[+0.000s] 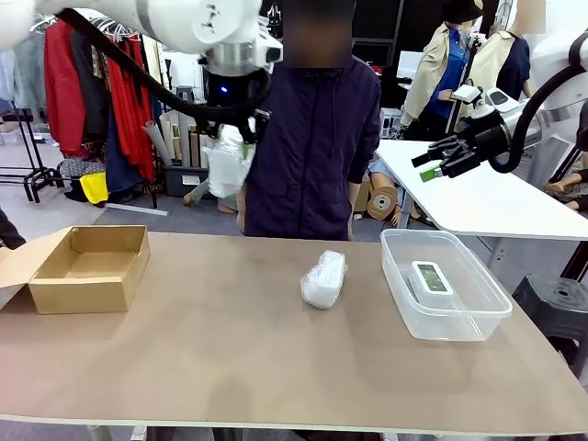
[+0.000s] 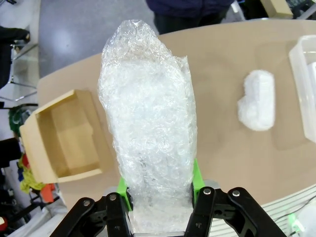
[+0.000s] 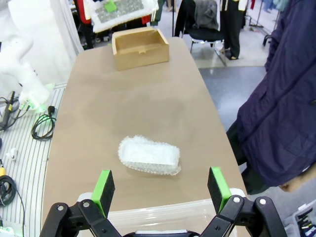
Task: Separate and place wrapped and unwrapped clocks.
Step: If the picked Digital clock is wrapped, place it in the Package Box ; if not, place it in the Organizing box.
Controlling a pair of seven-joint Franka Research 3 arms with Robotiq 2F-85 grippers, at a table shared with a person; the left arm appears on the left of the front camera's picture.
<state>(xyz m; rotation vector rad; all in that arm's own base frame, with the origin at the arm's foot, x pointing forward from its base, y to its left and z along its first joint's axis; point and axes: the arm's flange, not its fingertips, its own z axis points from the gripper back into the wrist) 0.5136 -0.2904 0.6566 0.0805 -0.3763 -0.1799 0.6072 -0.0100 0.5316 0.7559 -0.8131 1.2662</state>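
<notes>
Tabletop [image 1: 230, 367] comes first in your front view, bare and brown. Beyond it the second bundle [image 1: 323, 279] lies mid-table. The bare clock [image 1: 431, 277] sits inside the clear tub [image 1: 464, 326] on the robot's right, and the cardboard box [image 1: 83, 294] stands empty on its left. Up high, the left gripper [image 1: 234, 136] carries the held bundle [image 1: 228, 167], close in front of the person [image 1: 312, 147]. The right gripper [image 1: 425, 166] hangs off to the side, jaws spread, nothing in them.

Left wrist view now: the green pads [image 2: 123, 190] are clamped on the held bundle [image 2: 148, 118] at its near end only, and the long rest juts out free. The cardboard box [image 2: 74, 138] lies off to one side, not underneath.

Right wrist view: the pads [image 3: 103, 190] stand wide apart above the tub's rim [image 3: 163, 212], with the second bundle [image 3: 149, 155] just beyond.

Watch this, operator: slick bubble wrap pinched at one end could slide or droop out of the grip. Release before you're over the box and, from that height, it may land short on the table.
</notes>
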